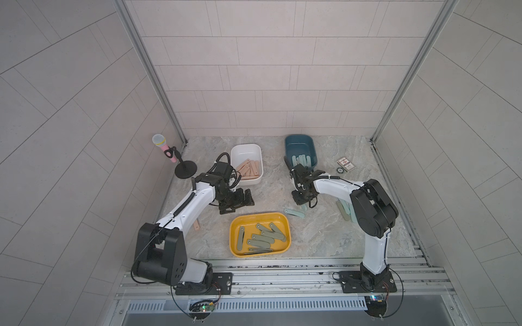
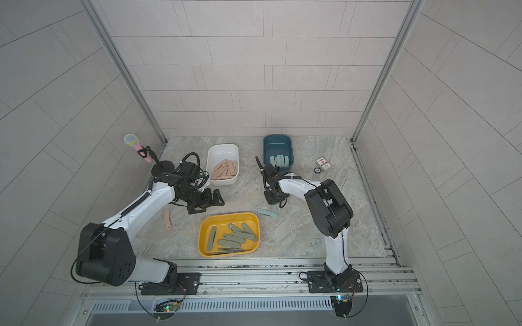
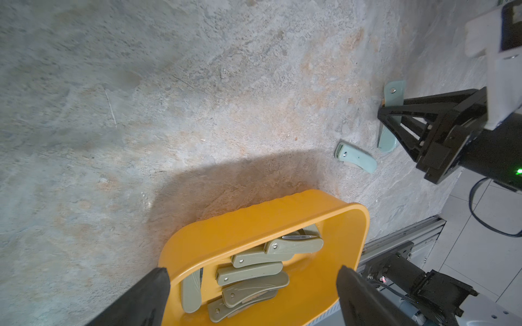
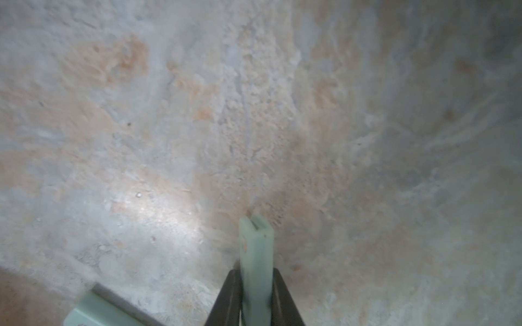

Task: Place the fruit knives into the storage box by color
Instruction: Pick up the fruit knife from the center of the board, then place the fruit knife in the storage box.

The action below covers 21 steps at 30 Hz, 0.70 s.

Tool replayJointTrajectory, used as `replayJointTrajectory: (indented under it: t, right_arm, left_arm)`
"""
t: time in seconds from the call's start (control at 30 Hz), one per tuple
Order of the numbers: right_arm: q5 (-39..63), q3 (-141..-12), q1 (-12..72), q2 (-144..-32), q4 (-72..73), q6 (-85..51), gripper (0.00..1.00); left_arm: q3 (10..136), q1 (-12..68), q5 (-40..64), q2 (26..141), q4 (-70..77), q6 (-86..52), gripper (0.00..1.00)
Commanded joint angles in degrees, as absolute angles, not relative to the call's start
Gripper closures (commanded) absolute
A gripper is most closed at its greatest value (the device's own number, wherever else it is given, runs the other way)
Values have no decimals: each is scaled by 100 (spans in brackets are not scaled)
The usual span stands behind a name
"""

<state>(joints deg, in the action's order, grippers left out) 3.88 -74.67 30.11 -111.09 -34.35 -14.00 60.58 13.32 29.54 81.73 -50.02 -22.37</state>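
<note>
Right gripper (image 4: 256,278) clamps a pale teal knife (image 4: 256,245) standing on edge on the table (image 1: 324,234)
Left gripper (image 3: 252,275) hangs wide open, empty, far-left of the yellow box (image 1: 232,225); the clamped knife sits between that and the far blue box (image 1: 299,146)

No legible text anywhere; print on small card box (image 1: 346,164) too small to read.

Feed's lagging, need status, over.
Left gripper open, empty. Right gripper shut on teal knife at the table. Second teal knife loose alongside, not touching.
</note>
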Motion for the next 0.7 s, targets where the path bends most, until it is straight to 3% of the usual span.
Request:
replayJointTrajectory:
  t: [0.0,0.27,0.67]
  right_arm:
    - [318,-7548,2925,-10859,-3847,-1503,80]
    - [522,-8632,2487,-10638,-4188,-1468,88]
    - [836,-11885,1551,-12951,-4231,-1476,90]
  left_arm:
    - [6257,1350,2953,8244,-5121,-2092,0]
    - [6509,1344,3144,8420,-5028,-1980,0]
    - [7545,1338,3288,9309,-5153,-1969,0]
